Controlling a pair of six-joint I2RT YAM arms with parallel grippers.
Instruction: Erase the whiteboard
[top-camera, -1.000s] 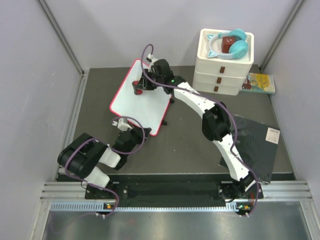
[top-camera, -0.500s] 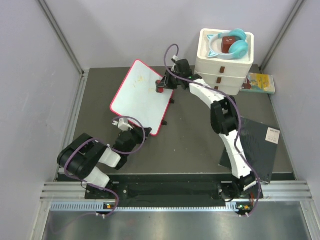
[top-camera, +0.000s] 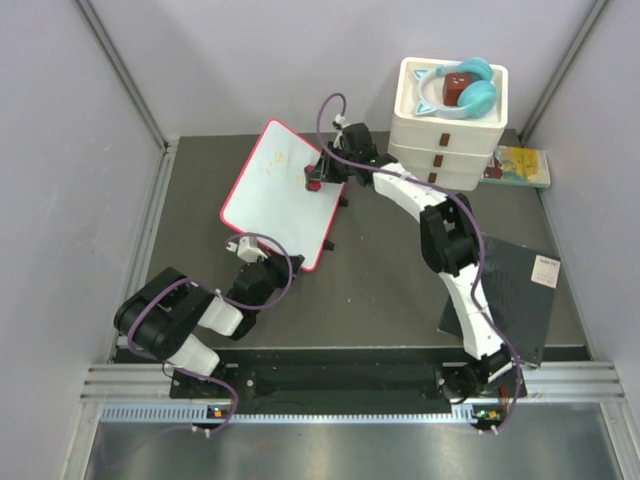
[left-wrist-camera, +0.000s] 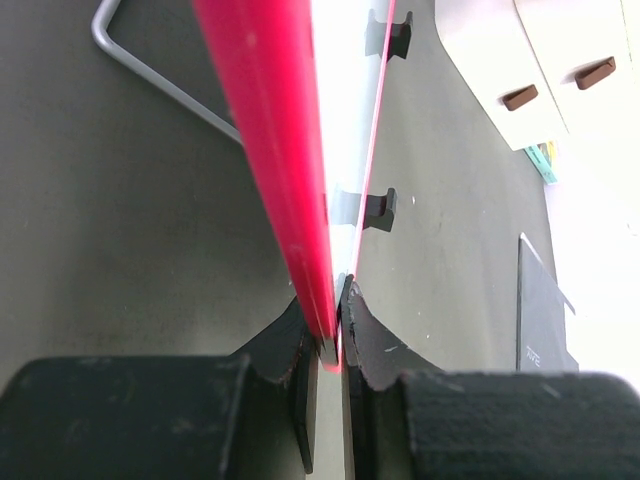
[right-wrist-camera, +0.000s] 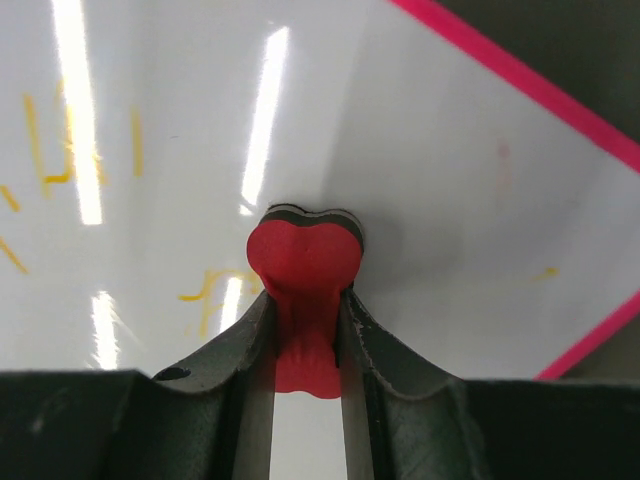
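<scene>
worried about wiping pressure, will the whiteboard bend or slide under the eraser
Probably stiff: the whiteboard edge runs straight in the left wrist view. It looks thin, so likely light and apt to slide, though the left gripper pinching its rim should steady it. The eraser in the right gripper likely glides on the glossy face.

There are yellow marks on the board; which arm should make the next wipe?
Right. The right gripper grips the red eraser against the whiteboard, beside the yellow marks. The left gripper is clamped on the board's near rim, apparently steadying it.
</scene>
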